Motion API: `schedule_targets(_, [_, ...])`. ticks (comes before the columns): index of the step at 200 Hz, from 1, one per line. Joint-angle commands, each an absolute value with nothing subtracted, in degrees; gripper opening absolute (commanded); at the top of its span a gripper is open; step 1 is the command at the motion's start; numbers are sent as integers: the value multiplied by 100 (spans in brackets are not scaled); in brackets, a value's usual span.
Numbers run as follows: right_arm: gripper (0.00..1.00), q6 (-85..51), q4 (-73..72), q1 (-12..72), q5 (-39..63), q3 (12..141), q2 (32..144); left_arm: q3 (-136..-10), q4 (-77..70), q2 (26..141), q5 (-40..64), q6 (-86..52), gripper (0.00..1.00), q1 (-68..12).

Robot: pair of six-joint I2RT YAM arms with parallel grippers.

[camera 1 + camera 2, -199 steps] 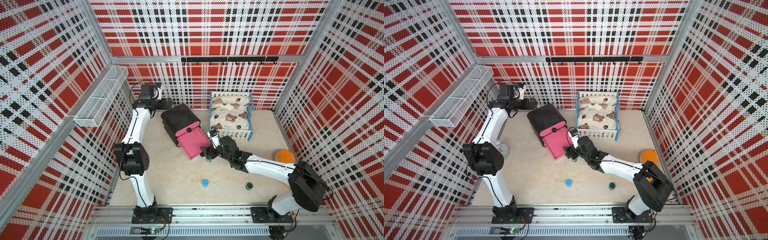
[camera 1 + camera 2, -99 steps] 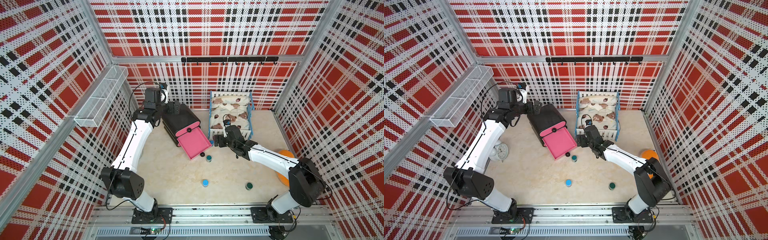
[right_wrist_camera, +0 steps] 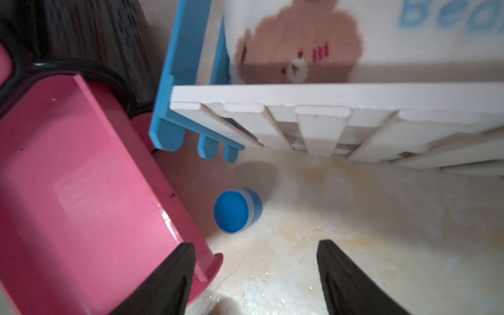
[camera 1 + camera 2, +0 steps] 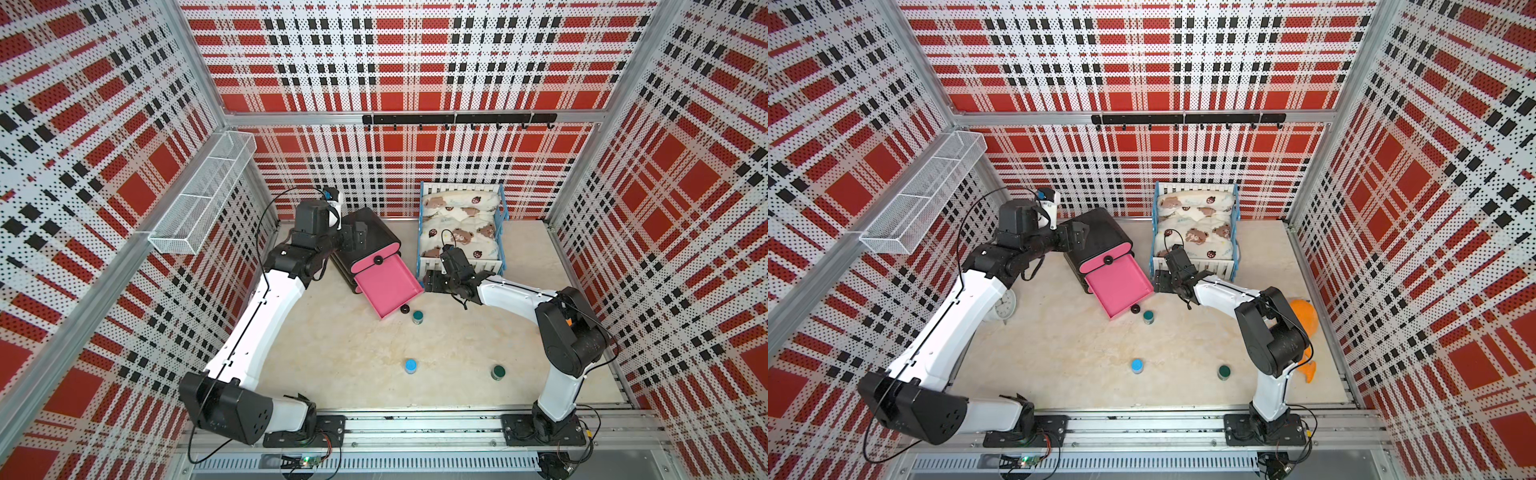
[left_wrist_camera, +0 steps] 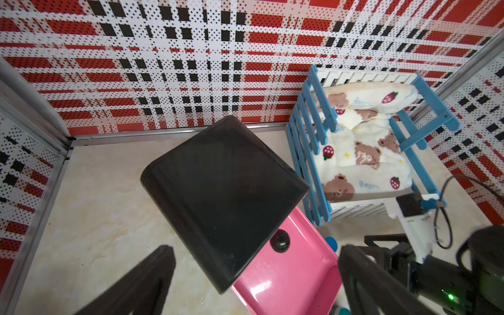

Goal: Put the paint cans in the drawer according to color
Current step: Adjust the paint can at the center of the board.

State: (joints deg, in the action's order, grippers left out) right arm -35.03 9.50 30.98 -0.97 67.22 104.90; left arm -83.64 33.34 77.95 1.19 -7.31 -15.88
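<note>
Right wrist view: blue paint can just beyond right tool

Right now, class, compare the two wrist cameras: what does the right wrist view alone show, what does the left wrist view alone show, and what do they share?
Right wrist alone: the right gripper open, with bare floor between its fingers. Left wrist alone: the left gripper open before the chest's black top, a round black knob, the pillow and the plaid back wall. Shared: the open pink drawer, the blue-lidded paint can on the floor beside it, and the toy bed.
</note>
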Motion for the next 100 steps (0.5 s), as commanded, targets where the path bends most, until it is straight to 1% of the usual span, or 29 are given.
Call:
schedule_targets(1, [76,-3755,798,2977,119,6838,10645,-8242,3160,7580,-42,-803,99,-1722])
schedule_targets(17, [75,-3822,751,2931,208,6879,10736,-8204,3158,7545,-62,-825,99,-1745])
schedule_targets(100, [76,-3951,668,2905,341,7278,11305,-8141,3155,7309,-141,-861,99,-1920])
